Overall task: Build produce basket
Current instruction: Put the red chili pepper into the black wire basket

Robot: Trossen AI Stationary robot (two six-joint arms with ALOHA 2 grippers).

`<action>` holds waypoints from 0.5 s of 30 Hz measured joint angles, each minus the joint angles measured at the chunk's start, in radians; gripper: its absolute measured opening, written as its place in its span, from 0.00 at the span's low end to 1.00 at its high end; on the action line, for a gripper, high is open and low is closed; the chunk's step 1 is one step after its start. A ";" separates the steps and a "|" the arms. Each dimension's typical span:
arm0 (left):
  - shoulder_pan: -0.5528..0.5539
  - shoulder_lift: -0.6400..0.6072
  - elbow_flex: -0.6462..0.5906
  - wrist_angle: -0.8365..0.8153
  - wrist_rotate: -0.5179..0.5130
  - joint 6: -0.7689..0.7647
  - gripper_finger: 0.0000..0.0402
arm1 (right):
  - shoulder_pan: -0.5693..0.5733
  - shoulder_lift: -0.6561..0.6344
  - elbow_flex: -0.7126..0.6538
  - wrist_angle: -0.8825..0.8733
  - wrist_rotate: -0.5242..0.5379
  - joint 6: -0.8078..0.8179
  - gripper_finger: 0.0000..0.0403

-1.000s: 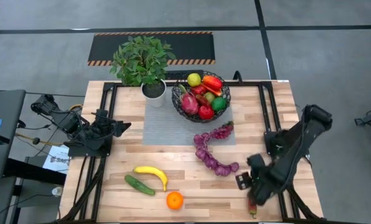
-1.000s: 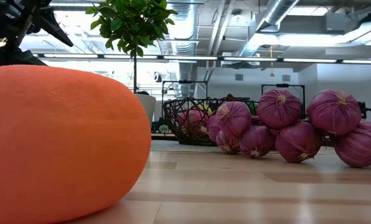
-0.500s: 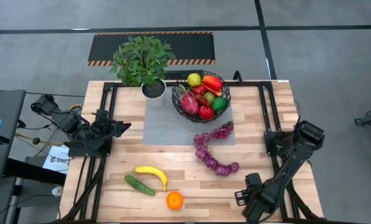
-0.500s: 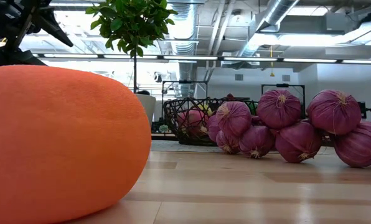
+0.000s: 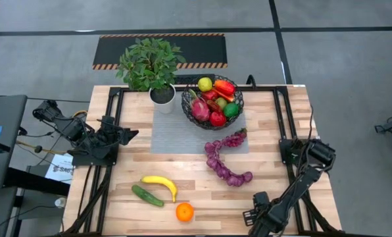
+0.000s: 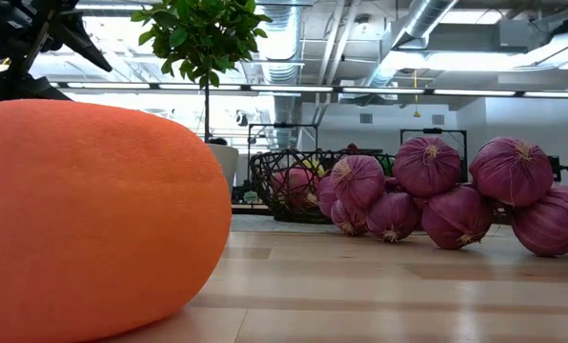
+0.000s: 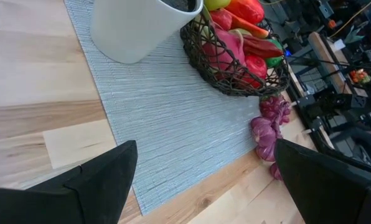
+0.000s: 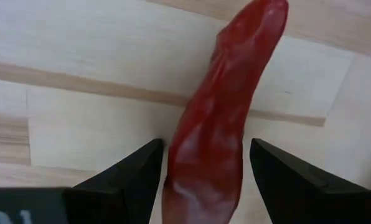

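- Right gripper (image 5: 260,220) is positioned low at the near right edge of the table (image 5: 301,131), its fingers (image 8: 126,180) spread to either side of a long red chili pepper (image 8: 226,124) lying on the wood.
- Contact between the fingers and the pepper cannot be told from the right wrist view; a narrow gap is seen on each side, so the pepper is straddled rather than clearly clamped.
- Left gripper (image 5: 127,135) is held at the left side of the table, beside the grey mat (image 5: 183,135), with its fingers (image 7: 104,174) set wide apart and nothing between them.
- A black wire basket (image 5: 212,102) is placed at the far end of the mat, just beside a potted plant (image 5: 150,66) in a white pot (image 7: 139,28).
- The basket is already filled with produce: a pink dragonfruit (image 5: 200,108), a red apple (image 5: 217,118), a lime (image 5: 231,110), a red pepper (image 5: 223,87) and a yellow-green fruit (image 5: 204,83).
- A string of red onions (image 5: 223,161) is laid in a curve from the mat's near right corner toward the table's middle.
- A banana (image 5: 160,184), a cucumber (image 5: 147,195) and an orange (image 5: 184,211) are grouped near the front edge, well apart from the basket.
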 joint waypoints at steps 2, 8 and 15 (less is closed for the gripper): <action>0.000 0.000 0.000 0.000 0.000 0.000 0.91 | 0.000 -0.003 -0.001 0.001 0.000 0.000 0.62; 0.000 0.000 0.000 0.000 0.000 -0.001 0.91 | -0.019 -0.028 -0.005 -0.033 0.017 -0.063 0.39; 0.000 0.000 0.000 0.000 0.000 -0.001 0.91 | -0.079 -0.107 -0.006 -0.045 0.038 -0.297 0.27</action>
